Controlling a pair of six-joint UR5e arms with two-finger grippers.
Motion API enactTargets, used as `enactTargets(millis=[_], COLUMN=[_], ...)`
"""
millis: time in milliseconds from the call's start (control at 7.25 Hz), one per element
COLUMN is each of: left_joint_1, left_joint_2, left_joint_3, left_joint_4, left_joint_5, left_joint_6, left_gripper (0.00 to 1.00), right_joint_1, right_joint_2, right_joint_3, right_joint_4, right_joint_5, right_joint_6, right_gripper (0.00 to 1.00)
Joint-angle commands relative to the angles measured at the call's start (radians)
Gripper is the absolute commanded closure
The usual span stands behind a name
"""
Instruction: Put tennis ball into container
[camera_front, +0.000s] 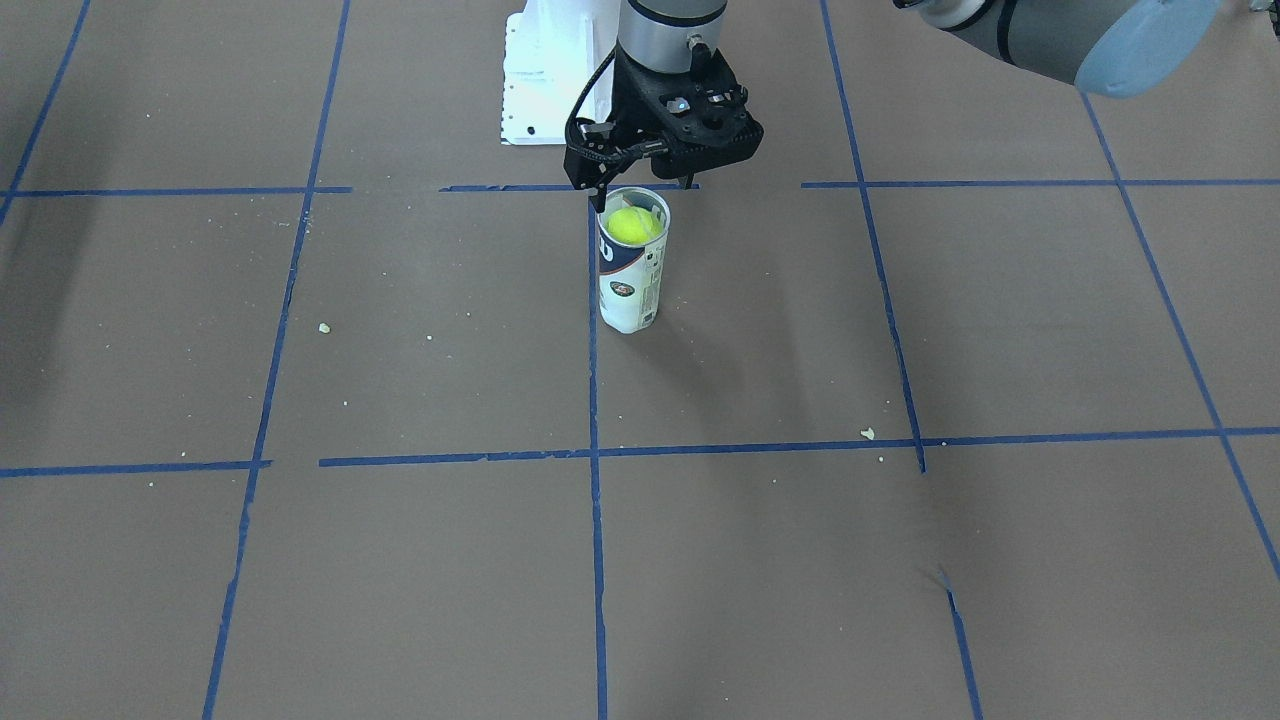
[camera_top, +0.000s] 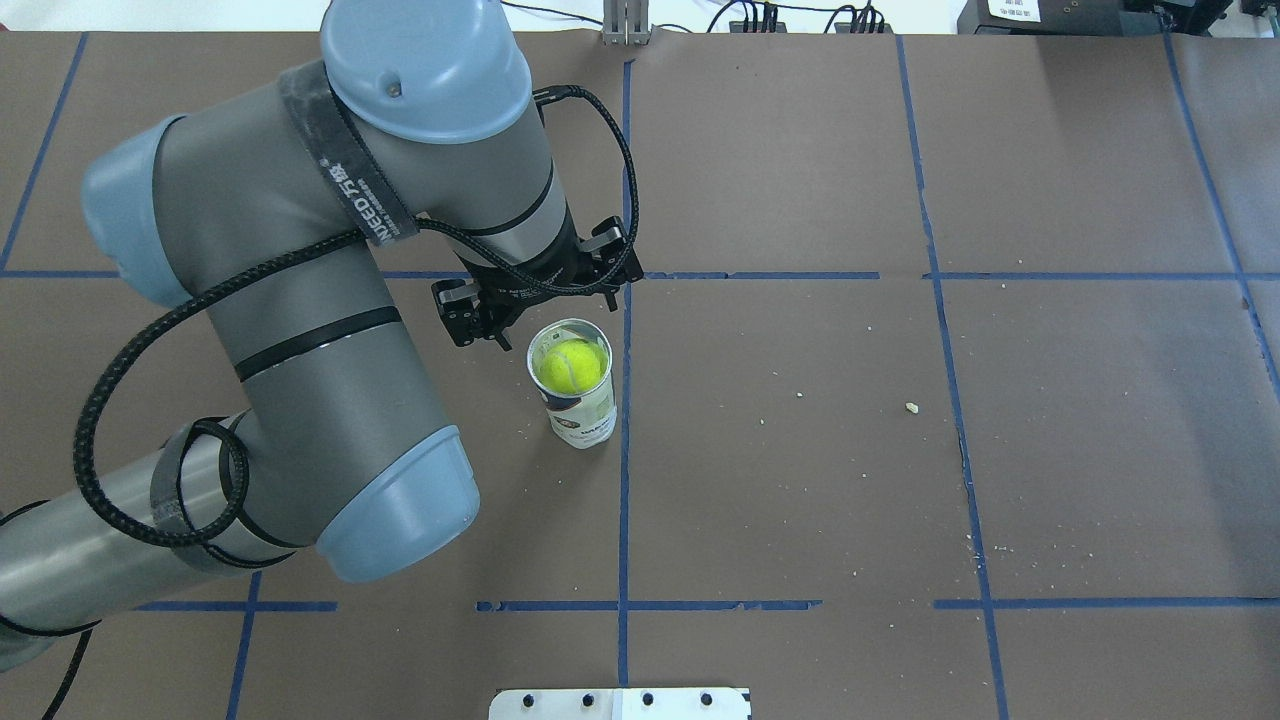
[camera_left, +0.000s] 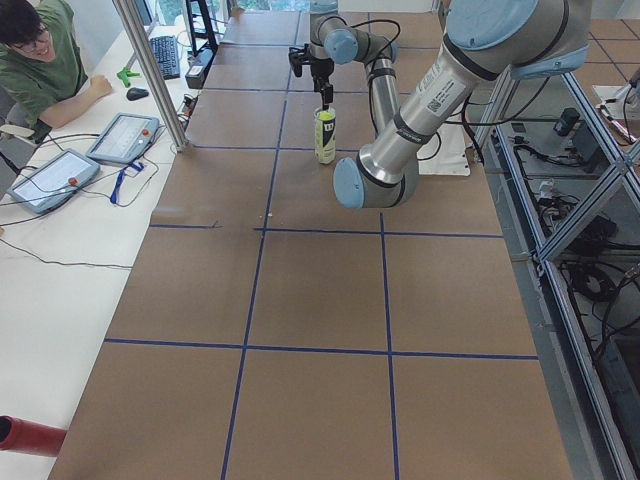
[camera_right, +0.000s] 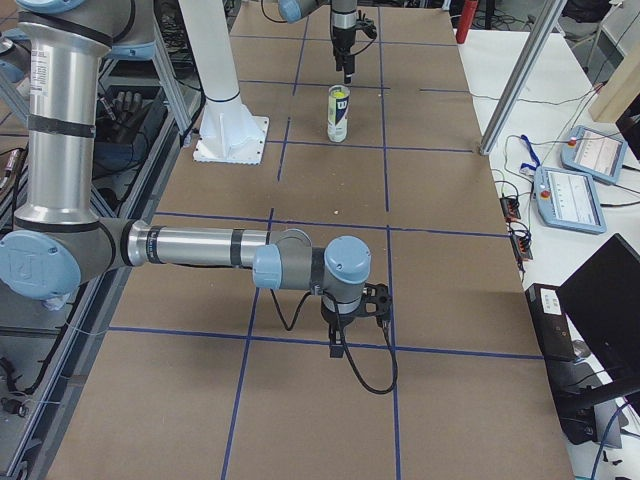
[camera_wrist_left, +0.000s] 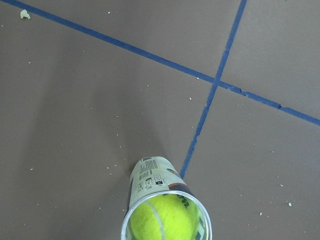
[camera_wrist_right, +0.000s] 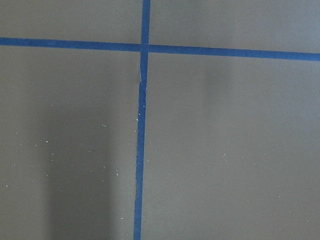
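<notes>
One tennis ball inside W-marked container, left fingers spread empty above, right fingers unclear.

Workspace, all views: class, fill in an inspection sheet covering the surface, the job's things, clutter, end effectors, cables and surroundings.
Surface: brown table gridded with blue tape lines.
Job's things: the tennis ball sits inside the top of the container, which stands upright.
Clutter: pale crumbs scattered on the table.
End effectors: left end effector open, just above the container's rim, holding nothing. Right end effector low over bare table, open or shut cannot be told.
Cables: black cable looped around the left arm.
Surroundings: white pedestal, seated person in green, and tablets on a side bench.
</notes>
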Motion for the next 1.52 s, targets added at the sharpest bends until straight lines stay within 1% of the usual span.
enactTargets(millis=[0,138,414,552,690,828,966,1103,1241,1379], left_joint_1=[-0.011,-0.040,-0.211,-0.297,-0.401,-0.510,-0.569,-0.638,-0.743,-0.775], left_joint_2=[0.075,0.144,0.259,0.354,0.431,0.467,0.509,0.549,0.568,0.595], left_joint_3=[-0.075,-0.111,-0.116,-0.101,-0.072,-0.024,0.007,0.042,0.124,0.180], left_joint_4=[-0.001,-0.010,-0.065,-0.117,-0.171,-0.174,-0.174,-0.173,-0.174,-0.197], left_joint_5=[-0.002,-0.004,-0.027,-0.090,-0.164,-0.232,-0.250,-0.263,-0.349,-0.373], left_joint_6=[0.141,0.260,0.565,0.735,0.864,0.946,1.103,1.173,1.183,1.303], left_gripper=[0.00,0.00,0.00,0.00,0.00,0.00,0.00,0.00,0.00,0.00], right_joint_1=[0.000,0.000,0.000,0.000,0.000,0.000,0.000,0.000,0.000,0.000], right_joint_2=[0.001,0.001,0.000,0.000,0.000,0.000,0.000,0.000,0.000,0.000], right_joint_3=[0.000,0.000,0.000,0.000,0.000,0.000,0.000,0.000,0.000,0.000], right_joint_4=[0.000,0.000,0.000,0.000,0.000,0.000,0.000,0.000,0.000,0.000], right_joint_5=[0.000,0.000,0.000,0.000,0.000,0.000,0.000,0.000,0.000,0.000], right_joint_6=[0.000,0.000,0.000,0.000,0.000,0.000,0.000,0.000,0.000,0.000], right_gripper=[0.00,0.00,0.00,0.00,0.00,0.00,0.00,0.00,0.00,0.00])
